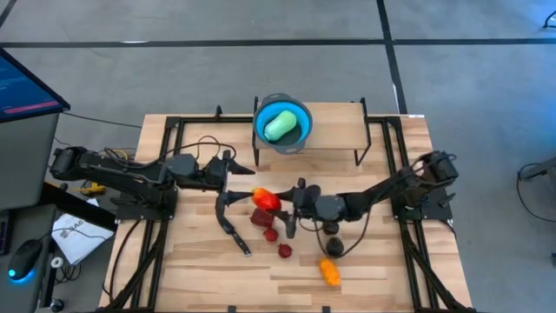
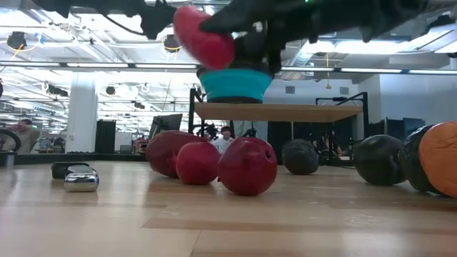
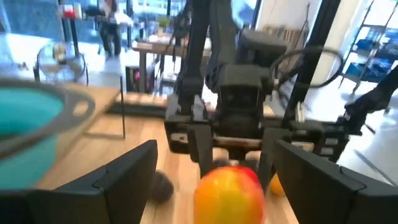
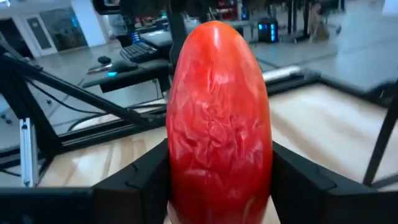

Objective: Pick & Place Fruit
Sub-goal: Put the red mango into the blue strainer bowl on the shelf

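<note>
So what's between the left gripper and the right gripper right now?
The red-orange fruit, raised off the table. In the high view the right gripper is shut on it, and the open left gripper faces it; the left wrist view shows it too.

Both arms are dark, almost black, built from blocky jointed segments. The left arm (image 1: 130,171) has thin black cables looping loosely along its top. The right arm (image 1: 391,184) is slimmer toward its wrist, with a boxy base. The right end effector (image 3: 230,146) has flat, angular black fingers (image 4: 134,177) with matte faces.
</note>
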Motion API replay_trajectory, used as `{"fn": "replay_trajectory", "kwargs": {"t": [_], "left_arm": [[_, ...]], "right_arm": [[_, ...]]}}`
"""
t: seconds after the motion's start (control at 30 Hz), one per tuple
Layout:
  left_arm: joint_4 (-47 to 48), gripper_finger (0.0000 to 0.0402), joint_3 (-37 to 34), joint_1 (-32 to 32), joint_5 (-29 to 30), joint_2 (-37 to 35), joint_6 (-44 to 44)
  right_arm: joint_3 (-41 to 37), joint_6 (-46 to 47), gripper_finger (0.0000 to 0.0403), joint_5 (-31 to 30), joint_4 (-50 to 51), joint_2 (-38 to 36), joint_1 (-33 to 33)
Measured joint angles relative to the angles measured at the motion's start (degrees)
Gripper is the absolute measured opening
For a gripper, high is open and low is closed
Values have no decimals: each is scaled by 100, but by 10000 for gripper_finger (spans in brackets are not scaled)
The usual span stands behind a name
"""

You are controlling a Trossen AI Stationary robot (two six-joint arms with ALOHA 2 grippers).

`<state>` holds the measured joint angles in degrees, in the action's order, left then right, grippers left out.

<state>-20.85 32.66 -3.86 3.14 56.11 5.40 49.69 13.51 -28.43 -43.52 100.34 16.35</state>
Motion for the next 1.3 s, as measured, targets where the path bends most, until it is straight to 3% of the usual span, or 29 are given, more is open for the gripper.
{"fn": "replay_trajectory", "kwargs": {"t": [0.1, 0.2, 0.3, 0.43, 0.6, 0.8, 1.07, 1.3], "left_arm": [[-71, 310, -6, -59, 12, -79, -40], [-190, 310, -3, -147, 7, -152, -79], [-246, 310, -4, -187, 6, -185, -88], [-261, 310, -6, -188, 7, -138, -88], [-289, 310, -8, -184, 7, -7, -88], [-287, 310, -10, -184, 8, 32, -86], [-279, 310, -10, -184, 7, 32, -69], [-279, 310, -9, -184, 7, 32, -66]], "right_arm": [[-10, -559, 214, -64, 335, -552, 25], [85, -1016, 219, -486, 1484, -1399, -19], [591, -1259, 220, -537, 3576, -2143, -264], [1975, -1625, 221, -557, 6539, -2527, -904], [3770, -3227, 222, -178, 8895, -1938, -1904], [5340, -5304, 223, -15, 10069, -657, -2697], [6551, -6518, 227, -19, 11201, 605, -2849], [6819, -6872, 246, -20, 11455, 885, -2839]]}}
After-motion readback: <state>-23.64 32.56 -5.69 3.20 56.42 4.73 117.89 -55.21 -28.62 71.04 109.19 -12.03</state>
